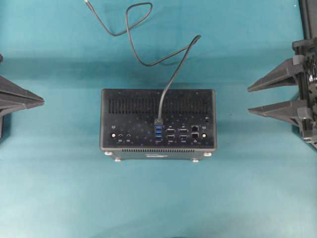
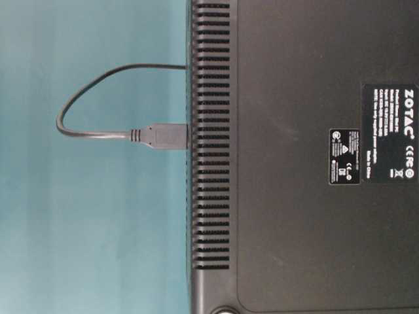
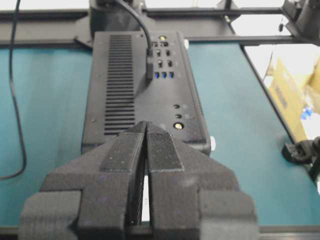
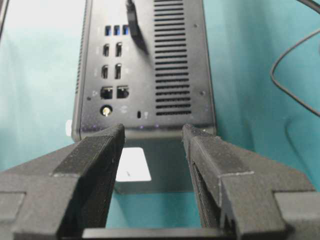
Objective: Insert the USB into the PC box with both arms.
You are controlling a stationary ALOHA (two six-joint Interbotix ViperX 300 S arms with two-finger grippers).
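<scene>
The PC box (image 1: pixel 133 134) lies mid-table with its port face up. The USB plug (image 1: pixel 159 121) stands on that face at the blue ports, and in the table-level view the plug (image 2: pixel 167 136) meets the PC box (image 2: pixel 294 229) end-on. Its grey cable (image 1: pixel 173 74) loops away toward the far edge. My left gripper (image 1: pixel 42 101) is shut and empty, well left of the box. My right gripper (image 1: pixel 249 100) is open and empty, off to the right. In the left wrist view the shut left gripper (image 3: pixel 146 123) points at the box (image 3: pixel 155 100). In the right wrist view the right gripper (image 4: pixel 152 131) faces the box (image 4: pixel 145 90).
A teal cloth (image 1: pixel 59 188) covers the table. The cable's slack (image 1: pixel 133 20) curls behind the box. A black frame rail (image 3: pixel 50 15) runs along the far table edge, and a cardboard box (image 3: pixel 285 95) sits beyond the table's side.
</scene>
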